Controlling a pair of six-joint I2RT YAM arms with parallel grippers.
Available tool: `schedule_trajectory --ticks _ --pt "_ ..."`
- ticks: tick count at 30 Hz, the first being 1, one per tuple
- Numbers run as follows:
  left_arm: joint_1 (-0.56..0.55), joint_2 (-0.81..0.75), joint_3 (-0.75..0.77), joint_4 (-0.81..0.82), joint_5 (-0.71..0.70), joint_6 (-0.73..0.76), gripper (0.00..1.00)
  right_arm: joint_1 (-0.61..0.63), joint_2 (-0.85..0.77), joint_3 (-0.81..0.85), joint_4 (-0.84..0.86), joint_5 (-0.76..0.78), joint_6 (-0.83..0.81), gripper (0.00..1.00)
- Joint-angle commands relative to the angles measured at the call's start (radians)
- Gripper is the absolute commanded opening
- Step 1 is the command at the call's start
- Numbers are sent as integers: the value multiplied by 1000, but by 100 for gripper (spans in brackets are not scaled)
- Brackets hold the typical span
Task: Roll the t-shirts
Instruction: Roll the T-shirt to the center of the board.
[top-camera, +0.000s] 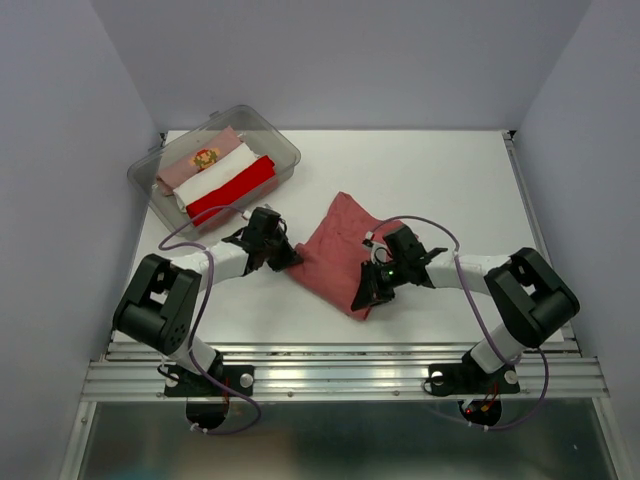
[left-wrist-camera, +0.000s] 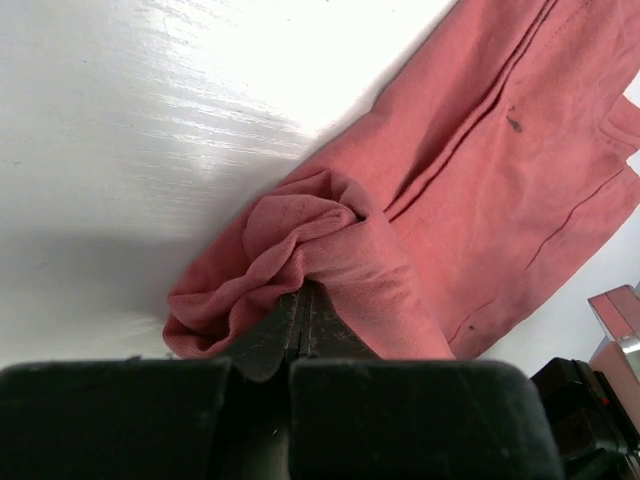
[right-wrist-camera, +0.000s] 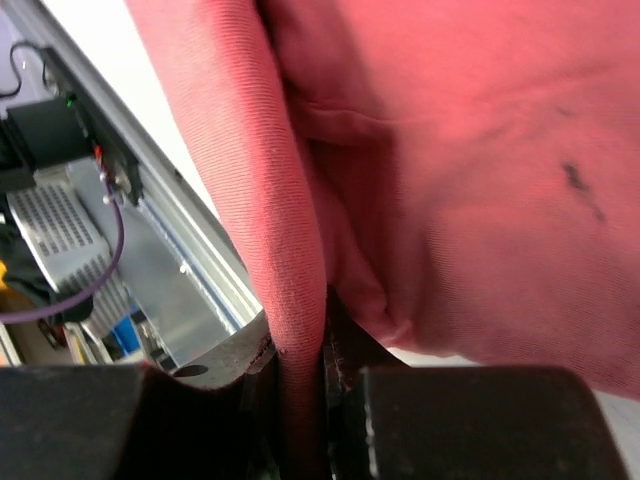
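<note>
A muted brick-red t-shirt (top-camera: 335, 250) lies folded and crumpled in the middle of the table. My left gripper (top-camera: 284, 256) is shut on its left corner, and the cloth (left-wrist-camera: 330, 240) bunches up over the closed fingertips. My right gripper (top-camera: 366, 296) is shut on the shirt's near edge; a folded band of the cloth (right-wrist-camera: 290, 300) is pinched between the fingers. Three rolled t-shirts sit side by side in the clear tub (top-camera: 285, 150): a pale pink one (top-camera: 205, 160) with a yellow-red print, a white one (top-camera: 220, 175) and a bright red one (top-camera: 235, 190).
The tub stands at the table's back left. White walls close in the back and both sides. A metal rail (top-camera: 340, 375) runs along the near edge, also seen in the right wrist view as the rail (right-wrist-camera: 190, 230) just beyond the shirt's edge.
</note>
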Motion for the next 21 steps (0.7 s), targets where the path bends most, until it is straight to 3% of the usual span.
schedule_trajectory --ticks 1,3,6,11,15,17,20,21 --pt "-4 19 37 -9 -32 29 0 -4 8 -47 22 65 74 8" --pt "-4 29 38 -9 -32 35 0 -4 -14 -62 26 120 84 18" --pt "-3 42 43 -9 -28 43 0 -4 -72 -62 0 222 90 56" --pt "-4 56 50 -7 -22 50 0 -4 -207 1 -152 363 56 79" --pt "-4 65 61 -9 -21 56 0 7 -303 77 -316 436 30 80" --pt "-4 67 63 -7 -21 58 0 17 -339 123 -364 489 30 75" --pt "-4 70 64 -9 -19 61 0 63 -354 177 -381 567 39 52" --pt "-6 70 64 -9 -18 61 0 76 -348 189 -381 575 39 37"
